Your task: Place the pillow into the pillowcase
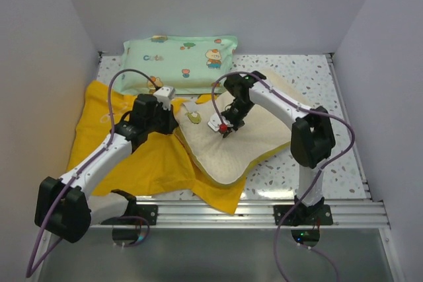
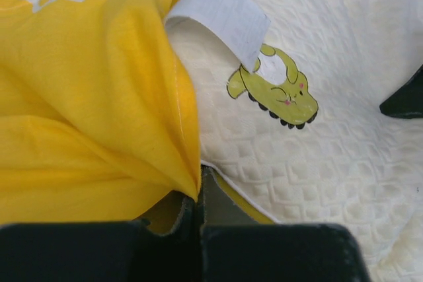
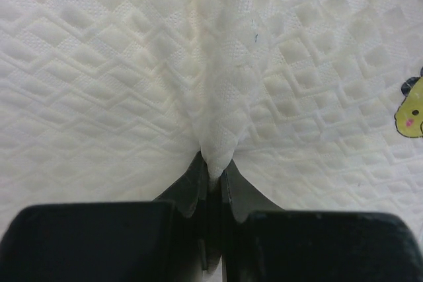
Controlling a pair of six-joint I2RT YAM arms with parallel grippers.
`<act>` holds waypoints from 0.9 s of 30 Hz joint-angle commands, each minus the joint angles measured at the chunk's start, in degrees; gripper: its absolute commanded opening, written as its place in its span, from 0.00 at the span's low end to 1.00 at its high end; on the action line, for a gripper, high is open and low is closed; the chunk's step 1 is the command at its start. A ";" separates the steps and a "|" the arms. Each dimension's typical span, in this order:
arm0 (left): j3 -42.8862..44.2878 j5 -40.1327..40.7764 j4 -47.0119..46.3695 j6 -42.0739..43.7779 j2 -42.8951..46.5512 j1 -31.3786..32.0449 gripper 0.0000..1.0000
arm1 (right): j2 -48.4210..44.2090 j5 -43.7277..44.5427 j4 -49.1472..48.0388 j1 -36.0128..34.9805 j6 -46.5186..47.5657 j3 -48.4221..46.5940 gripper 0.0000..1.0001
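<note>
1. Yellow cloth, the pillowcase (image 1: 142,163), lies spread over the left half of the table. The left gripper (image 2: 200,196) is clamped tight on its hem, right where it meets the pillow.
2. The cream quilted pillow (image 1: 251,143) lies just right of that hem, nearly all of it outside the case. Its long axis seems to run from near left to far right.
3. The right gripper (image 3: 213,170) is pinched closed on a ridge of the pillow's top fabric, near its middle. I'd judge this is the arm placed to drive the pillow leftward.
4. Underneath is a speckled terrazzo table (image 1: 310,77). A mint-green cartoon pillow (image 1: 178,57) sits by the far wall, and plain white walls close in on three sides.
</note>
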State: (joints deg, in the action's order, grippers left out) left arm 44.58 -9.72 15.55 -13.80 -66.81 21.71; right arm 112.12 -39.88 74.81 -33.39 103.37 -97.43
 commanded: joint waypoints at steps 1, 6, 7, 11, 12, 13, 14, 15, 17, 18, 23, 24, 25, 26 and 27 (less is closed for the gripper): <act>3.32 -0.92 -2.01 1.23 0.71 -0.45 0.00 | -4.80 0.05 15.98 -2.20 4.03 3.46 0.00; 1.83 -4.34 -2.89 2.29 2.46 -0.27 0.00 | 3.77 -1.43 12.91 -1.86 -4.57 -6.34 0.00; 0.87 -5.13 -2.89 3.16 2.73 -0.27 0.00 | 5.55 -2.30 12.47 -1.25 -6.15 -9.33 0.00; -0.37 -6.19 -1.33 4.83 4.05 -0.18 0.00 | 13.56 -7.66 11.15 0.86 -18.78 -28.28 0.00; -0.37 -6.28 -0.88 5.19 4.23 -0.01 0.00 | 15.13 -9.41 9.32 0.95 -21.61 -30.52 0.00; -0.54 -6.37 -0.44 5.89 4.31 -0.01 0.00 | 15.24 -10.12 7.30 1.22 -24.85 -32.11 0.00; -0.72 -7.59 -0.26 6.24 4.49 -0.09 0.00 | 14.89 -10.65 4.59 1.22 -31.85 -32.38 0.00; -0.81 -8.30 -0.08 6.68 4.40 0.08 0.00 | 14.19 -10.49 -3.18 1.22 -36.01 -30.99 0.00; -0.72 -10.48 0.27 7.12 4.40 0.17 0.00 | 10.95 -8.91 -12.79 1.04 -47.14 -23.39 0.00; -0.89 -11.98 -0.08 7.21 4.23 0.17 0.00 | 9.89 -6.81 -22.41 0.87 -50.69 -19.94 0.00; -1.16 -15.24 0.53 6.94 1.60 0.26 0.00 | 7.50 2.25 -40.42 -1.77 -63.28 -2.89 0.00; -1.16 -15.68 0.71 7.73 1.33 0.26 0.00 | 8.11 3.74 -42.18 -2.20 -64.25 -2.25 0.00; -1.16 -17.16 0.97 8.17 1.41 0.26 0.00 | 8.90 7.32 -42.98 -2.38 -65.74 -1.98 0.00; -1.07 -18.14 1.15 8.70 1.76 0.17 0.00 | 10.30 8.58 -43.34 -2.38 -68.37 -2.15 0.00; -0.90 -19.80 1.41 9.14 2.03 0.17 0.00 | 10.93 9.98 -44.47 -2.47 -70.04 -2.24 0.00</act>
State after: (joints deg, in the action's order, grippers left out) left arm 43.38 -22.46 16.10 -6.98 -65.65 21.76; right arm 122.78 -38.20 43.66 -35.86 44.29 -99.68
